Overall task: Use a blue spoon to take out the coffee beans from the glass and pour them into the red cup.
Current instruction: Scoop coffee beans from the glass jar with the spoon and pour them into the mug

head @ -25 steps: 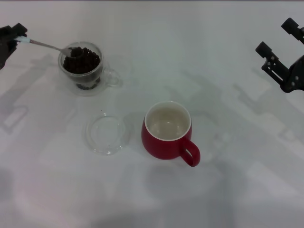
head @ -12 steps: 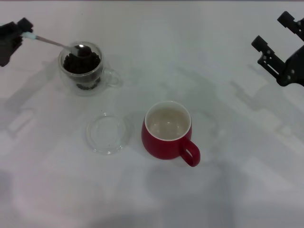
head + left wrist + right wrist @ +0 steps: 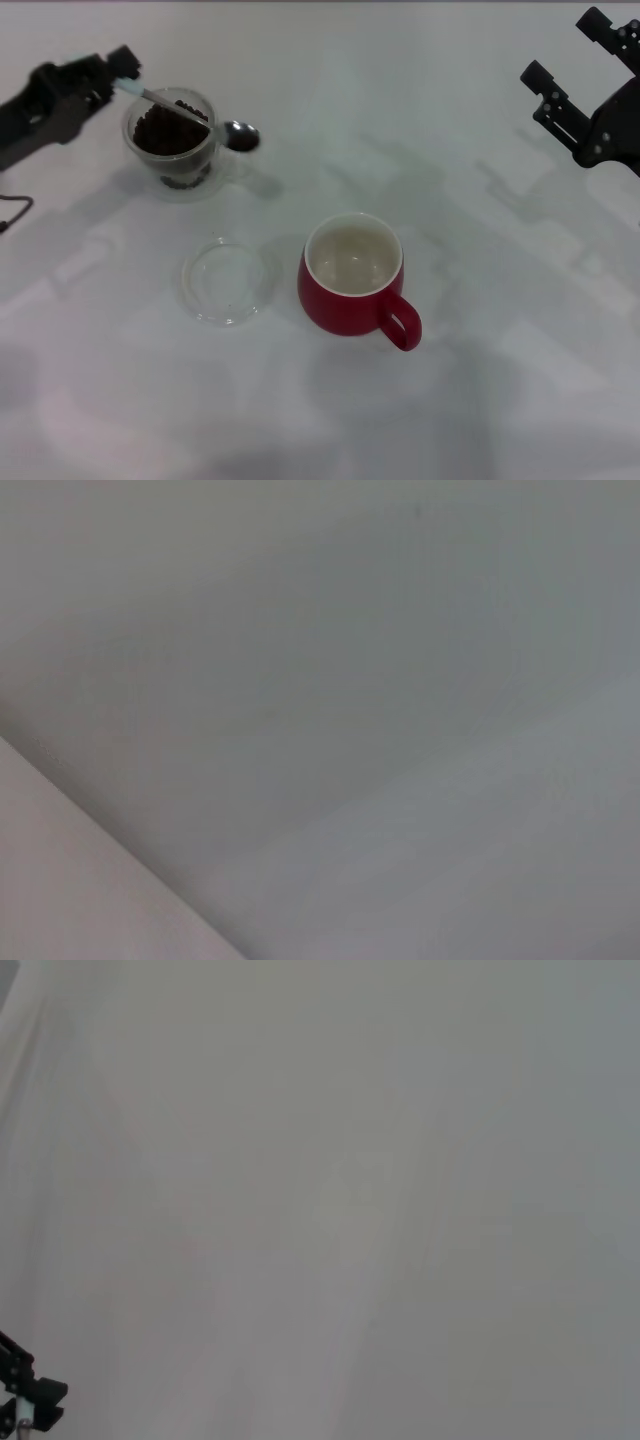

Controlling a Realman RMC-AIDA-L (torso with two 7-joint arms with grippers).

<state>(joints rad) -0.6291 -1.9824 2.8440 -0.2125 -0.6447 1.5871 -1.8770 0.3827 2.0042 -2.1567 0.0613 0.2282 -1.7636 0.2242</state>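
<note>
Head view: left pincer (image 3: 118, 72) at far left edge, clenched on pale handle of blue spoon (image 3: 190, 113). Spoon stem slanting across top of glass (image 3: 172, 142), metal bowl out past the glass rim on the side nearer the red cup, above the tabletop (image 3: 480, 380); whether any beans ride in the bowl, too small to tell. Coffee beans (image 3: 165, 133) heaped dark inside the glass, clear side handle just visible. Flat clear dish (image 3: 227, 282) well apart from the glass, nearer the robot, just beside red cup (image 3: 352, 274). Red cup upright, cream inside bare of beans, loop handle turned toward the robot and right. Right pincer (image 3: 572, 68) raised at far right edge, well apart from everything, fingers spread, grasping nothing. Left wrist view: only blank grey surface, none of the vessels, no fingers. Right wrist view: likewise plain pale surface, with the black left pincer and spoon handle small at one corner. Cup, glass, dish seen from head view only.
</note>
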